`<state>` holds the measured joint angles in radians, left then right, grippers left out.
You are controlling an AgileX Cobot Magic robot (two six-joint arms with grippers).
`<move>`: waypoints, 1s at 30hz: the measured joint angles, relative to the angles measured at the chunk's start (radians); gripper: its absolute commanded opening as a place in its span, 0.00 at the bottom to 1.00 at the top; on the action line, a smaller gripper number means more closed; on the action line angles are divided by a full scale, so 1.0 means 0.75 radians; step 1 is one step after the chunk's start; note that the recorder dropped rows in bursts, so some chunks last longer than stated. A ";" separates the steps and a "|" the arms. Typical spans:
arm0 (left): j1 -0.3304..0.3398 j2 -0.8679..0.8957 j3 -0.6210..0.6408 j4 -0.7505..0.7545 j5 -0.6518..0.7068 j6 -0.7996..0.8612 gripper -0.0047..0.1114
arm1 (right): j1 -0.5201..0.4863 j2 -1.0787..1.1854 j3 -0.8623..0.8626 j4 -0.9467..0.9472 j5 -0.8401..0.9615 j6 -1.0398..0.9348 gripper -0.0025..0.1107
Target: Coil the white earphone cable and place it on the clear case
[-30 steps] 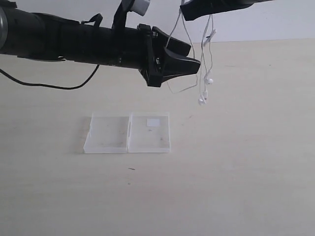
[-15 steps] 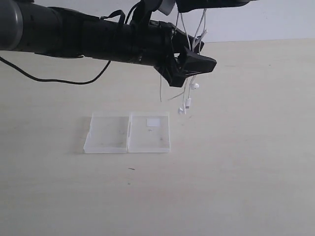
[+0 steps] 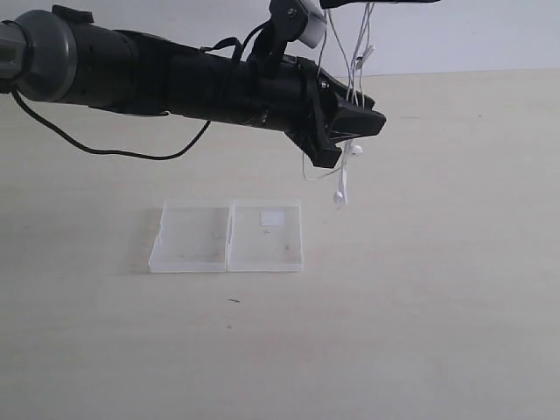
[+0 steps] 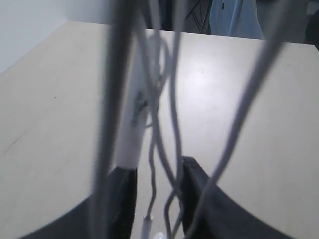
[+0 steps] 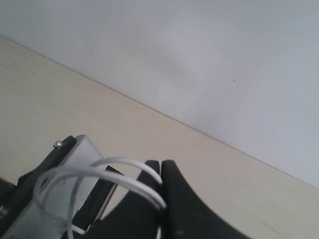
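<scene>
The white earphone cable [image 3: 354, 61] hangs in several thin strands from my right gripper [image 3: 376, 3] at the top edge of the exterior view. One earbud [image 3: 340, 198] dangles above the table. In the right wrist view the right gripper [image 5: 162, 167] is shut on looped cable [image 5: 130, 162] strands. My left gripper [image 3: 357, 140] reaches in from the left with the strands running between its fingers. In the left wrist view the left gripper [image 4: 158, 168] shows a gap, with loose cable [image 4: 174, 99] strands passing through it. The clear case [image 3: 197, 236] lies open and flat on the table, below and left of both grippers, white label [image 3: 271, 218] on its right half.
The left arm's thick black cable [image 3: 131, 154] sags toward the table at the left. A white wall [image 3: 490, 35] backs the table. A grey-white camera block [image 3: 308, 24] sits on the left wrist, close under the right gripper.
The left arm has moved right and into the hanging strands, and its jaws have narrowed around them. The cable bundle has shifted left and the earbuds now hang closer to the left gripper.
</scene>
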<state>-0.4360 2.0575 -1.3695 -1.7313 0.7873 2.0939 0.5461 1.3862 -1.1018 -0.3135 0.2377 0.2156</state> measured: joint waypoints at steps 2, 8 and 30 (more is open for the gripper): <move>0.000 0.000 0.000 0.000 0.006 0.000 0.26 | 0.000 0.000 0.000 0.000 0.000 0.000 0.02; 0.000 0.000 0.000 0.000 0.033 0.000 0.28 | 0.000 0.000 0.000 0.000 0.000 -0.003 0.02; 0.000 0.000 -0.059 -0.003 0.071 -0.035 0.46 | 0.000 0.000 0.000 0.000 0.005 -0.005 0.02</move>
<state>-0.4360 2.0575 -1.4135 -1.7336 0.8408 2.0673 0.5461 1.3862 -1.1018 -0.3135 0.2417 0.2120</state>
